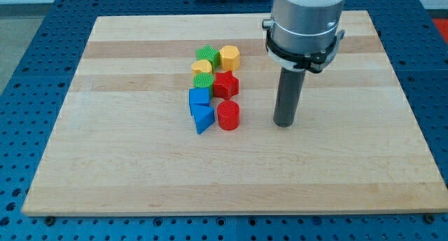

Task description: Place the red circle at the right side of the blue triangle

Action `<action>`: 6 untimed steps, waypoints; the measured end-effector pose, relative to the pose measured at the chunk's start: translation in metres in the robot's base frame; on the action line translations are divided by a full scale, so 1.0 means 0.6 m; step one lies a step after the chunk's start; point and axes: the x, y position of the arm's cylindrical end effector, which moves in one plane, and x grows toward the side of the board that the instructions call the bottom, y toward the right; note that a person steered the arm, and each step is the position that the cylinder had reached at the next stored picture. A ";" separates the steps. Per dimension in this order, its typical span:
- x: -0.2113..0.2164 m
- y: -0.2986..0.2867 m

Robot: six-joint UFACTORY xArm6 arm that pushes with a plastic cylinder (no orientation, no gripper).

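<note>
Our tip [283, 123] rests on the wooden surface [336, 171], right of the red circle [228, 115] beside the blue triangle [202, 118]; this tool grasps nothing.

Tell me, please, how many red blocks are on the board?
2. The red star sits in the cluster's right column, below the yellow hexagon. The red circle is just below the star, right of the blue triangle. None seems hidden. My tip stands to their right.
</note>
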 end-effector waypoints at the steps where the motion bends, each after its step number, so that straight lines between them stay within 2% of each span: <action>1: -0.015 -0.019; 6: -0.055 -0.113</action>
